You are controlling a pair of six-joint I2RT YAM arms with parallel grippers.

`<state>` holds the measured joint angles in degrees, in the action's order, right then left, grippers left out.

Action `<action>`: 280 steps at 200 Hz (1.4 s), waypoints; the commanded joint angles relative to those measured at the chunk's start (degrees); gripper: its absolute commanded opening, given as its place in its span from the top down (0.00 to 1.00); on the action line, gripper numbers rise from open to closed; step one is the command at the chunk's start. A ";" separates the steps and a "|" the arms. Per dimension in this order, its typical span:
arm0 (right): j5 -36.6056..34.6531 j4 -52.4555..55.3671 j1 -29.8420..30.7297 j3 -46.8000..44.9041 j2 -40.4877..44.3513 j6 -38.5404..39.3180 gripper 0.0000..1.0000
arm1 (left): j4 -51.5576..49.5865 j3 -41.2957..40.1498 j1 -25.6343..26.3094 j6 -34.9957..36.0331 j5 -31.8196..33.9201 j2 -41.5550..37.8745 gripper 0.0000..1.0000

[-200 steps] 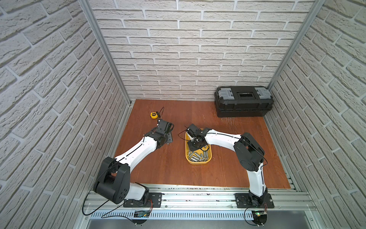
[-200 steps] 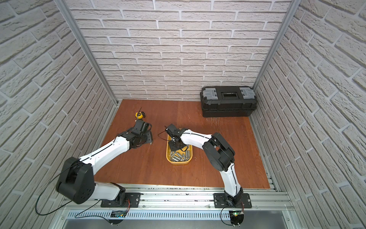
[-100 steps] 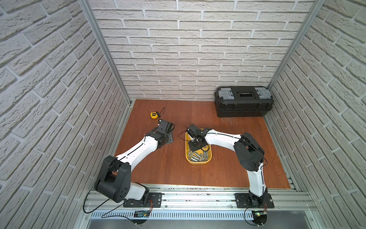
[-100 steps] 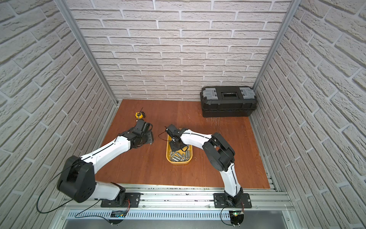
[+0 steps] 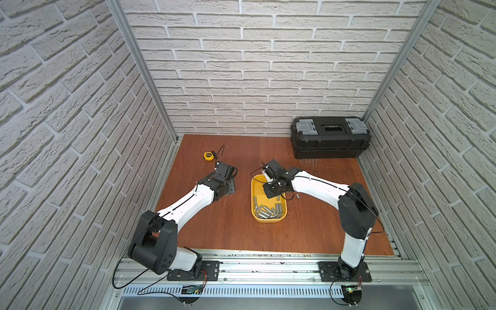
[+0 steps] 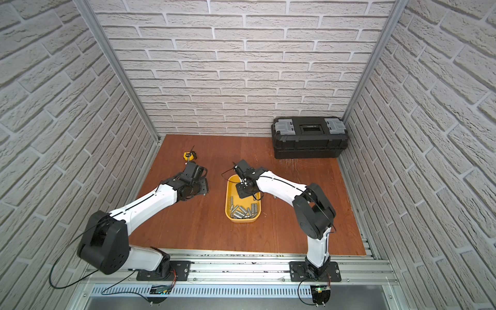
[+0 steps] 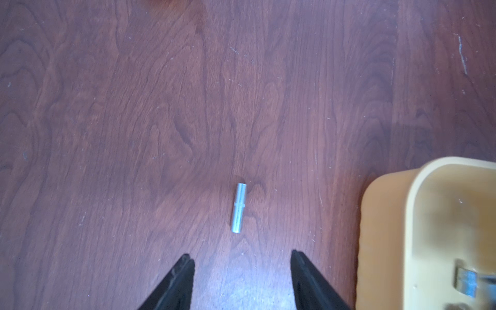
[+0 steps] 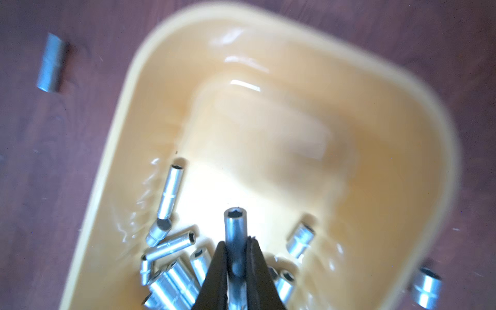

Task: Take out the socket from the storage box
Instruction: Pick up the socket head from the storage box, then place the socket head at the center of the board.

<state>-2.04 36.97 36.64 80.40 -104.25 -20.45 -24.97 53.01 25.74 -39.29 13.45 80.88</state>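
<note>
Where both top views look down on the table [image 5: 241, 236], the storage box [image 5: 269, 220] [image 6: 243, 220] sits between the two arms, with a heap of loose sockets [image 5: 268, 210] at its end nearer the arm bases. The right gripper [image 5: 272, 191] reaches down into the box over those sockets, and its jaws are hidden under the wrist. The left gripper [image 5: 228, 188] hangs low over the wood beside the box, apart from it. A short socket [image 5: 297, 196] lies on the table just beside the box, under the right forearm. A black toolbox [image 5: 330, 145] stands well beyond the box at the back wall, and a yellow tape measure [image 5: 208, 155] lies well off from the box, past the left gripper.

From the left wrist, the left gripper [image 7: 241, 257] is spread, with nothing between its fingers. A slim socket [image 7: 239, 208] lies flat on the wood just ahead of the tips, near a rounded corner of the box.

From the right wrist, a blurred picture, the right gripper [image 8: 236, 243] is pinching a socket [image 8: 234, 222]. Its hex mouth sticks out past the fingertips, above the box's floor. The loose sockets lie on that floor around the tips. The slim and the short socket lie on the wood outside opposite walls.
</note>
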 commanded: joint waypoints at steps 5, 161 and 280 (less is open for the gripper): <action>-1.32 0.81 -4.43 -1.10 8.53 1.51 0.89 | 0.62 1.70 0.59 -0.37 0.18 0.30 0.39; -3.45 -3.22 -22.76 -17.06 4.41 2.16 0.90 | 1.59 3.17 1.25 0.44 -1.79 3.76 0.38; -2.65 -3.66 -22.93 -17.30 -0.02 1.73 0.81 | 1.86 2.88 1.39 0.48 -2.16 4.18 0.37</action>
<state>-5.21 33.89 13.98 63.53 -103.53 -18.26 -24.36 54.92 26.76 -39.07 11.44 84.82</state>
